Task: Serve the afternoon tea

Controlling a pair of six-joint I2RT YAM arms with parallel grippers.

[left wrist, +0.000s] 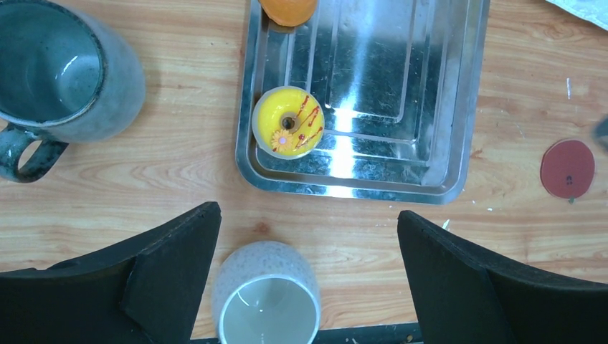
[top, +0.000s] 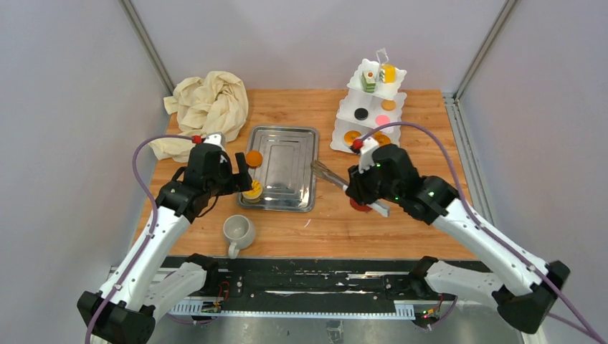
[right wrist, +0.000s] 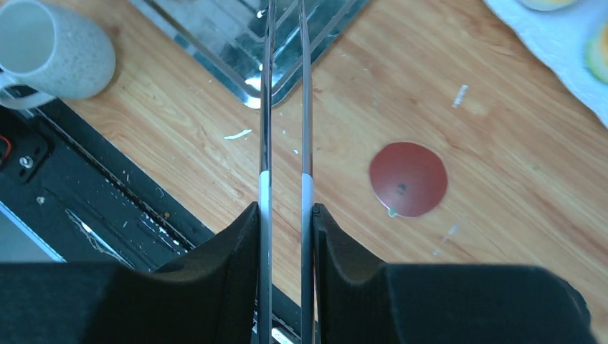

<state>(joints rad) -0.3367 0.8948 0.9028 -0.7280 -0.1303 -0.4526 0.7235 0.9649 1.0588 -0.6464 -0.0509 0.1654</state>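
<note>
- A cream cloth (top: 208, 104) lies crumpled at the table's far left corner.
- The left arm reaches forward from its base, elbow bent, with its wrist over the left rim of the steel tray (top: 287, 143). The left gripper (left wrist: 308, 215) points down with its jaws spread wide and nothing between them.
- The grey mug (left wrist: 57, 72) stands upright on the wood just left of the tray. The off-white mug (top: 239, 231) stands upright nearer the table's front edge.
- A yellow cake (left wrist: 289, 122) sits in the tray's near left corner. An orange cake (top: 254, 158) sits farther along the same side.
- The right arm stretches in from the right, forearm angled towards the tray. The right gripper (right wrist: 285, 211) is clamped on the handle end of metal tongs (right wrist: 285, 107), whose tips reach over the tray's right rim.
- A red disc (right wrist: 408, 179) lies flat on the wood beside that gripper.
- The white three-tier stand (top: 344, 107) stands at the far right. It carries a green-layered cake (top: 368, 80) on top, with black, pink and orange pieces on the lower tiers.
</note>
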